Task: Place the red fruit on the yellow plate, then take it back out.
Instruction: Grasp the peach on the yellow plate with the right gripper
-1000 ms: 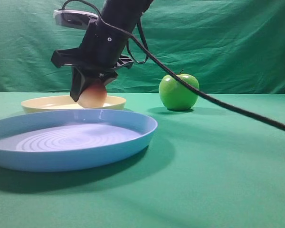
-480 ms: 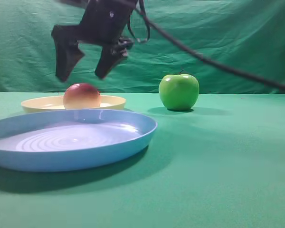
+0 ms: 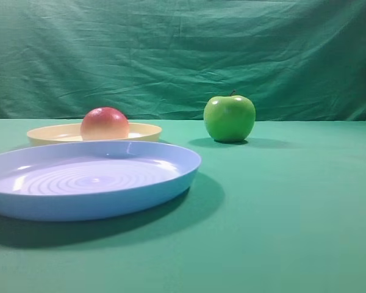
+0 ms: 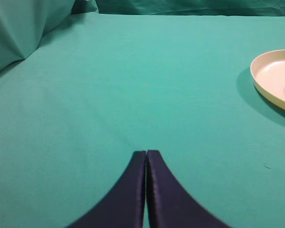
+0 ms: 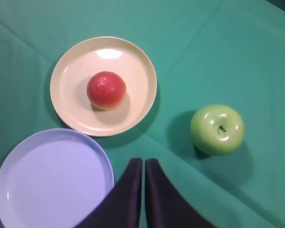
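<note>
The red fruit (image 3: 104, 124) (image 5: 106, 90) rests on the yellow plate (image 3: 143, 130) (image 5: 137, 66), about at its middle in the right wrist view. No arm shows in the exterior view. My right gripper (image 5: 143, 161) hangs high above the cloth between the blue plate and the green apple, its fingers shut with nothing between them. My left gripper (image 4: 146, 153) is also shut and empty, low over bare cloth, with the yellow plate's rim (image 4: 256, 80) at the right edge of its view.
A larger light blue plate (image 3: 171, 177) (image 5: 19, 190) with concentric rings sits in front of the yellow one. A glossy green apple (image 3: 229, 118) (image 5: 217, 129) stands to the right on the green cloth. A green backdrop (image 3: 183, 55) hangs behind.
The right gripper opened and let go of the red fruit on the yellow plate, then rose out of the exterior view and closed. The fruit stays on the plate.
</note>
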Tool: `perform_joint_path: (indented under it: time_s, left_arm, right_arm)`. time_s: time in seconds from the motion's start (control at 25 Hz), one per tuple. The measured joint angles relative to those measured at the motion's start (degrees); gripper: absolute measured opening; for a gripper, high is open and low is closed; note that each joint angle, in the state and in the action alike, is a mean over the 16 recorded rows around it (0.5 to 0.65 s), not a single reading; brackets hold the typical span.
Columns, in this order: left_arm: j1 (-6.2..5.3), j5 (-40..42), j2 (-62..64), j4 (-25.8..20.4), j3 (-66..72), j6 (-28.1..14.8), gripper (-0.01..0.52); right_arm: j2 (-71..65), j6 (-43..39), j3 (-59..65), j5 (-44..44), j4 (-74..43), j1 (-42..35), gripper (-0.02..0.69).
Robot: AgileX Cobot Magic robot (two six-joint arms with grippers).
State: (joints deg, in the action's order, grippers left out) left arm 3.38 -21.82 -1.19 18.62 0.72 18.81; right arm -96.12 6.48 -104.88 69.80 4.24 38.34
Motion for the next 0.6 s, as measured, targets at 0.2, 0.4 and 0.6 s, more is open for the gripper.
perform_joint_path:
  time_s: [0.2, 0.4, 0.6]
  left_arm:
    - [0.00, 0.00, 0.00, 0.00, 0.00, 0.00, 0.000]
    - [0.00, 0.00, 0.00, 0.00, 0.00, 0.00, 0.000]
    - [0.00, 0.00, 0.00, 0.00, 0.00, 0.00, 0.000]
  right_arm:
    - [8.18, -3.57, 10.12, -1.59, -0.30, -0.07, 0.000]
    - [17.22, -7.31, 21.20, -3.79, -1.12, -0.04, 0.000]
    - [26.17, -11.55, 30.01, -5.05, -4.14, -0.01, 0.000]
